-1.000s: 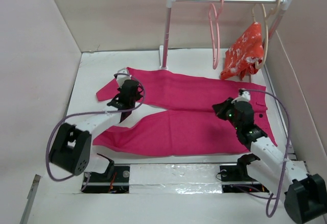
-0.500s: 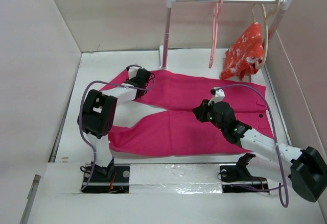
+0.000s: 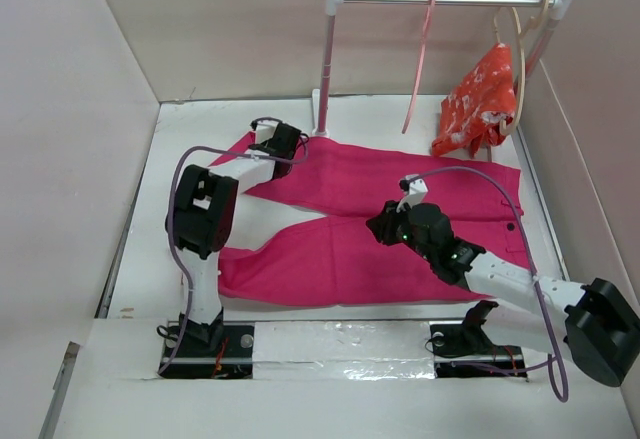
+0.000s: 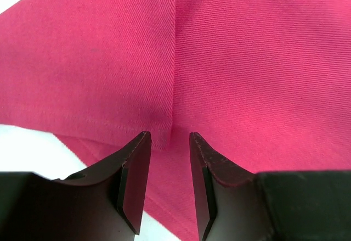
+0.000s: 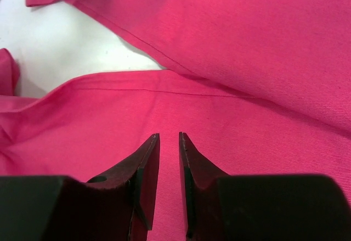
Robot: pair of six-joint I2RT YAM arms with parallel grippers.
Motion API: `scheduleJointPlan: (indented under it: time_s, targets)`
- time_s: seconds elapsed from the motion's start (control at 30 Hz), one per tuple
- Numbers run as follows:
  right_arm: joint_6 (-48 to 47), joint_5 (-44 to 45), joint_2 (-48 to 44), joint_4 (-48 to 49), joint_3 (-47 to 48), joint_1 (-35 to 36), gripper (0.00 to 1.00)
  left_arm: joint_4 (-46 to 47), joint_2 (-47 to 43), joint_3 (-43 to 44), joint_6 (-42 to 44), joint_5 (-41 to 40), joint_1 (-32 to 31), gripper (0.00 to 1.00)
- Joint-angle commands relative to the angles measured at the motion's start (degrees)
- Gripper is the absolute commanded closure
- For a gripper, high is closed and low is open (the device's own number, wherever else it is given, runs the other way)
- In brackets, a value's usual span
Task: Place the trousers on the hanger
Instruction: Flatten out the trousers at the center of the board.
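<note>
Mia: Where are the pink trousers (image 3: pixel 330 259)?

Ben: They lie flat on the white table (image 3: pixel 150 229), right in the middle. The top part is at 3 o'clock. The two legs point to 9 o'clock. A bit of bare table shows between the legs.

Mia: And the hanger (image 3: pixel 420 59)?

Ben: It hangs on the bar (image 3: pixel 470 0) at the back, at about 1 o'clock from the middle of the trousers. It is thin and pink. It hangs at a slant, with its bottom end toward 7 o'clock. The trousers are not on it yet.

Mia: What is beside it?

Ben: An orange-red cloth with white flowers (image 3: pixel 478 99). It is at 3 o'clock from the pink hanger. It hangs from a pale hanger (image 3: pixel 520 49) on the same bar.

Mia: Where is the left gripper (image 4: pixel 169 138)?

Ben: It is at the end of the far leg, at about 10 o'clock from the middle of the trousers. Its two fingers stand apart with a small gap. A folded edge of the cloth runs right up to that gap. The fingers do not squeeze anything. I cannot tell if the tips touch the cloth.

Mia: And the right gripper (image 5: pixel 169 136)?

Ben: It is over the near leg, close to where the two legs join. Its fingers are apart too, but only a little. Flat pink cloth shows through the gap. It does not hold anything.
</note>
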Motion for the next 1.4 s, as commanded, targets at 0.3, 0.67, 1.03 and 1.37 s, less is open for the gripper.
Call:
scheduleJointPlan:
  time_s: [0.3,0.67,1.03,1.37]
  targets:
    - [-1.01,2.47,-2.06,1.89,0.81,1.2,0.72,-3.37,1.09,2.21,1.44,3.55,5.09,0.93]
    - [-1.27,3.35,1.46,0.74,2.39,1.73,0.72,-5.91,-2.43,12.74,2.14,9.69,14.31,1.0]
    - [-2.41,2.12,3.12,1.53,3.18,3.31,0.7,-11.2,-0.83,28.59,2.23,14.62,27.94,0.1]
    - [-7.59,-1.58,12.35,2.78,12.3,16.48,1.0,11.25,-34.17,-2.23,-6.54,33.23,24.87,0.42]
